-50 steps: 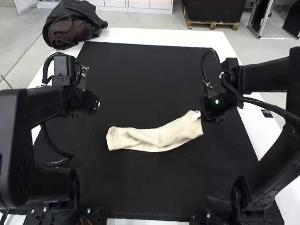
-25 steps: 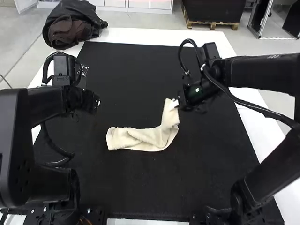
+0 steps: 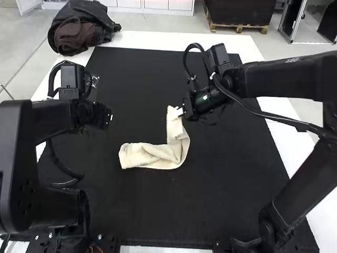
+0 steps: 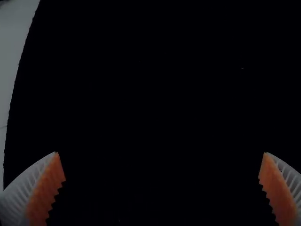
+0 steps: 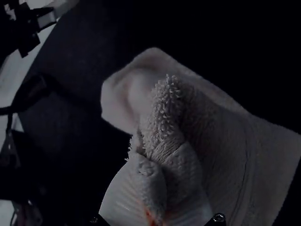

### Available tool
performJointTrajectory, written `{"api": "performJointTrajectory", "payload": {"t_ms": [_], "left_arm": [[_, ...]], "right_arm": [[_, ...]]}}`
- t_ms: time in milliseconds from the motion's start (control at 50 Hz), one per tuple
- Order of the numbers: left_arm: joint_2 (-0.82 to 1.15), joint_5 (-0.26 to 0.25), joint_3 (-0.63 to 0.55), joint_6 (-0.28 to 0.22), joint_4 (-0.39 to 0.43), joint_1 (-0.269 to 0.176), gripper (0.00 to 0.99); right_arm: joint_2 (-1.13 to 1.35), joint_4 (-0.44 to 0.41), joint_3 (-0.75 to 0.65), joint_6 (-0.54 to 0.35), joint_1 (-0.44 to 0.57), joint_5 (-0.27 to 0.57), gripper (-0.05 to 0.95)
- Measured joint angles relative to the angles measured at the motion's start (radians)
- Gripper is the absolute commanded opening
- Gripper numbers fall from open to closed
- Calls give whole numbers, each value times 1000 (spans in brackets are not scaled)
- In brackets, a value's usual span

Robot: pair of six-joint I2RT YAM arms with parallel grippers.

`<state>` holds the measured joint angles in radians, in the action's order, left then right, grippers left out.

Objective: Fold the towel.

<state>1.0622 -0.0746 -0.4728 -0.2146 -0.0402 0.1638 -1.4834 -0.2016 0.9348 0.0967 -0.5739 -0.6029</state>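
Note:
The cream towel (image 3: 157,153) lies as a narrow strip on the black mat, its far end lifted and bent away from the arms. That raised end is held by my right gripper (image 3: 181,112). In the right wrist view the towel (image 5: 221,141) is pinched and puckered between the fingers of my right gripper (image 5: 153,207), which are closed on it. My left gripper (image 3: 109,117) hangs over the mat's left side, apart from the towel. In the left wrist view my left gripper (image 4: 161,153) is open, its orange pads wide apart with no cloth between them.
The black mat (image 3: 158,79) covers most of the white table (image 3: 142,39). A dark bag with a brown cloth (image 3: 79,31) sits at the table's far left corner. Both arms' forearms reach in over the mat's sides.
My right gripper has moved left and slightly away from the arm bases, bringing the towel's right end with it and bending the strip upward in the view. The left arm has stayed still.

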Motion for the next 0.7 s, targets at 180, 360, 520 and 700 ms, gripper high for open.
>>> {"api": "performJointTrajectory", "payload": {"t_ms": [180, 360, 520, 700], "left_arm": [[0, 0, 0, 4, 13, 0, 969], [0, 0, 0, 24, 23, 0, 969], [0, 0, 0, 43, 28, 0, 969], [0, 0, 4, 49, 46, 0, 969]], "right_arm": [[-41, 60, 25, 20, -45, -2, -20], [-84, 128, 47, 39, -97, -4, -20], [-134, 164, 55, 48, -141, -4, -20], [-190, 190, 72, 50, -172, -4, -20]]}}
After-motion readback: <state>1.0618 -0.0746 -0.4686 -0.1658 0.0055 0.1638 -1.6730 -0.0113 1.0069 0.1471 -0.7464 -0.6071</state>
